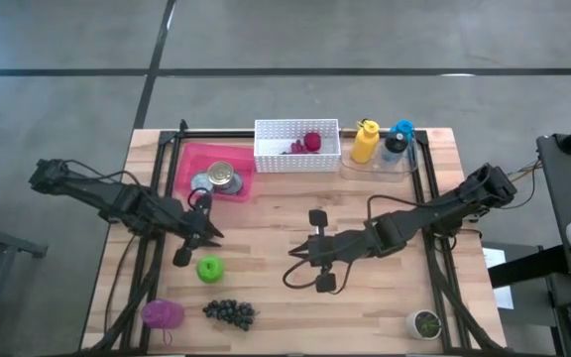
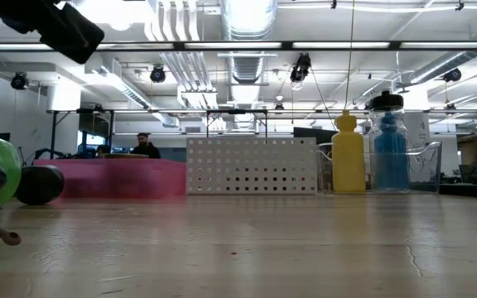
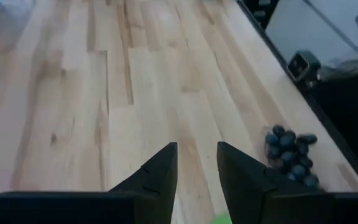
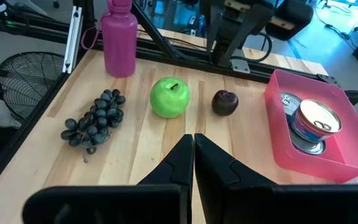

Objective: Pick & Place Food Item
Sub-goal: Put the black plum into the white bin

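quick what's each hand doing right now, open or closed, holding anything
left hand: partly open, holding nothing, near the green apple
right hand: closed, empty

Counts, placed relative to white basket (image 1: 296, 145):
- Apple (image 1: 209, 268): one, green, well toward front-left of basket.
- Plum (image 4: 225, 102): one, dark, beside apple.
- Grape bunch (image 1: 230, 313): one, beyond apple from basket.
- Bottles: three. Yellow (image 1: 365, 142), blue (image 1: 398, 142) just right of basket; magenta (image 1: 163, 314) far front-left.
- Pink tray (image 1: 195, 157): one, touching basket's left; three cans (image 1: 224, 178) inside.
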Available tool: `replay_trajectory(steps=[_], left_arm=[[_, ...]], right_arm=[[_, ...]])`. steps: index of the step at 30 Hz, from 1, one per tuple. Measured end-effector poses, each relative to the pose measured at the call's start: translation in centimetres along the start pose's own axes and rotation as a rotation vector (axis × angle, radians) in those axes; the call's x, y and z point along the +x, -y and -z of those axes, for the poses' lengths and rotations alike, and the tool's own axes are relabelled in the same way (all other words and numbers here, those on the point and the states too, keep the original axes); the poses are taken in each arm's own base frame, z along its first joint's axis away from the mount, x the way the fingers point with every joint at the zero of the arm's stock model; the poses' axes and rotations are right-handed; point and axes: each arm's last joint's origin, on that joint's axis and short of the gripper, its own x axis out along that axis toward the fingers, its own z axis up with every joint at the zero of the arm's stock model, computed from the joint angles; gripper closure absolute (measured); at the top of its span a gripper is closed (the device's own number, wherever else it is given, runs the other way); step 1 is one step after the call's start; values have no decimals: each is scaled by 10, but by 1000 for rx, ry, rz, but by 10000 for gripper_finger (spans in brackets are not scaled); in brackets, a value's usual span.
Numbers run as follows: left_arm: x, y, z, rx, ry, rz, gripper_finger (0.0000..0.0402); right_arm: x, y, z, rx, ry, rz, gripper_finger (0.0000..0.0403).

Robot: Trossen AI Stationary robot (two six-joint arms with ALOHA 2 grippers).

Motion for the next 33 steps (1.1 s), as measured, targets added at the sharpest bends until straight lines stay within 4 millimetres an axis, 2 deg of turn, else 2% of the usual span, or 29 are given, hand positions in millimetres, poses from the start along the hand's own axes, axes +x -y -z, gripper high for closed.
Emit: replay_trajectory(steps=[10,14,20,24,28,33], left_arm=[[5,-1,18,-2,-159,-1,284],[4,-3,23,-64,-206,-54,284],[0,-5,35,-242,-329,-112,284],[-5,-7,48,-425,-444,-216,284],[-9,-9,54,-554,-478,-345,284],[-7,-11,63,-657,-481,-425,284]], right_arm=[[0,0,-2,3,16,0,394],[0,0,-2,3,18,0,394],[0,0,-6,-41,47,1,394],[-1,0,-6,-44,48,1,394],[-1,0,-6,-42,48,1,394],[-1,0,-7,-38,60,1,394]])
